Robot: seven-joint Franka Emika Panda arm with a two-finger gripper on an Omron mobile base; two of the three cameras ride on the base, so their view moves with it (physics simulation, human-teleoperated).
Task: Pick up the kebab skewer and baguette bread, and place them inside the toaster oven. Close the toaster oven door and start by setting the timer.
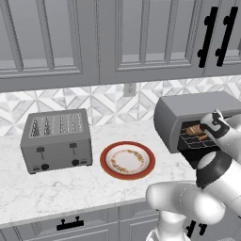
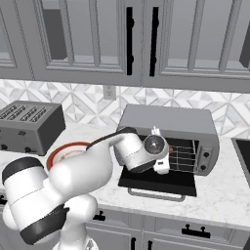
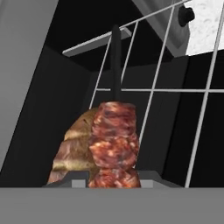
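The toaster oven [image 1: 188, 110] stands on the counter at the right, its door [image 2: 156, 183] folded down flat. My gripper [image 1: 207, 129] reaches into the oven's mouth. In the hand view the kebab skewer [image 3: 114, 140] stands right between my fingertips, meat chunks stacked on a dark stick that points deeper into the cavity. My gripper [image 3: 113, 183] is shut on it. The baguette bread [image 3: 74, 148] lies just behind and left of the skewer, inside the oven on the wire rack [image 3: 153, 90]. From the left base view the baguette bread [image 1: 192, 130] shows as a golden lump beside my hand.
A red-rimmed plate [image 1: 127, 161] with nothing on it sits mid-counter. A grey four-slot toaster [image 1: 56, 141] stands to the left. The lowered door juts toward the counter's front edge, its bar handle [image 2: 156, 196] foremost. Upper cabinets hang overhead.
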